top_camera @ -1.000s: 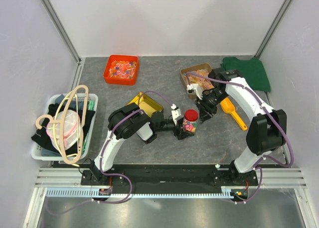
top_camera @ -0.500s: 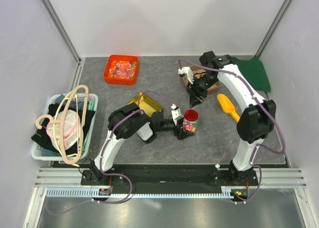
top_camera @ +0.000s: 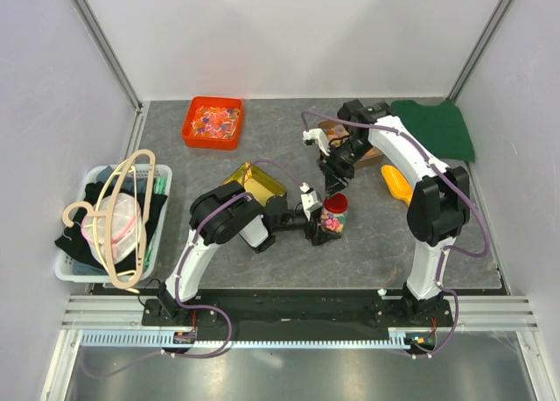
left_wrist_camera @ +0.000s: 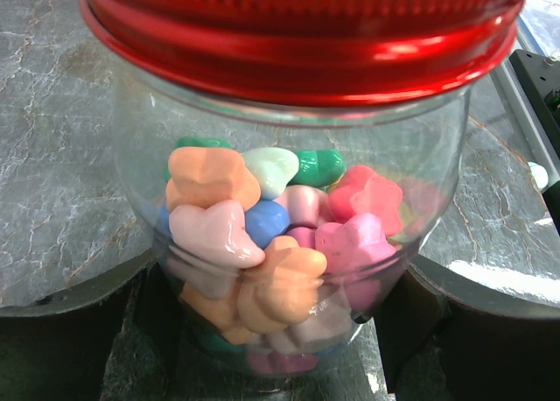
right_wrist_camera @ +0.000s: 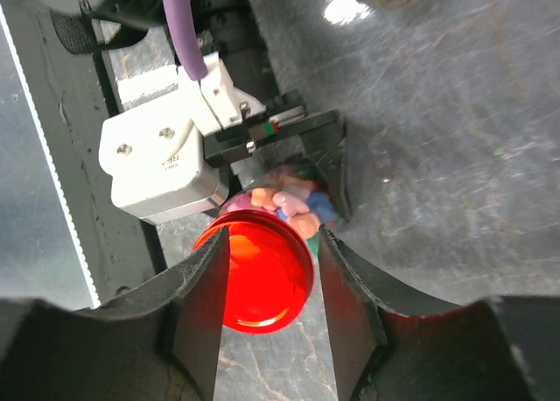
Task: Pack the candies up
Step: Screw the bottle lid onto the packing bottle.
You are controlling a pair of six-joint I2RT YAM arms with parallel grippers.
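Note:
The candies (left_wrist_camera: pixel 262 243), chunky pink, orange, blue and green pieces, fill a clear jar (top_camera: pixel 332 219) with a red lid (top_camera: pixel 335 201). The jar stands upright mid-table. My left gripper (left_wrist_camera: pixel 280 331) is shut on the jar's lower body, a dark finger (left_wrist_camera: pixel 70 331) on each side. My right gripper (right_wrist_camera: pixel 267 305) hovers over the jar, open, its fingers (right_wrist_camera: pixel 197 313) above the red lid's back edge. A thin gap shows at its right finger. Candies (right_wrist_camera: pixel 293 200) show past the lid's edge. In the top view the right gripper (top_camera: pixel 335 180) sits just behind the lid.
An orange-red tray (top_camera: pixel 213 123) of wrapped sweets sits at the back left. A brown tray (top_camera: pixel 334 131) is partly hidden by the right arm. A yellow scoop (top_camera: pixel 398 184), a green cloth (top_camera: pixel 435 128), a gold tin (top_camera: pixel 254 184) and a white basket (top_camera: pixel 162 178) with hangers lie around.
My right arm has swung left from beside the yellow scoop to over the jar's lid, and its jaws have widened. The left gripper and the jar have stayed put.

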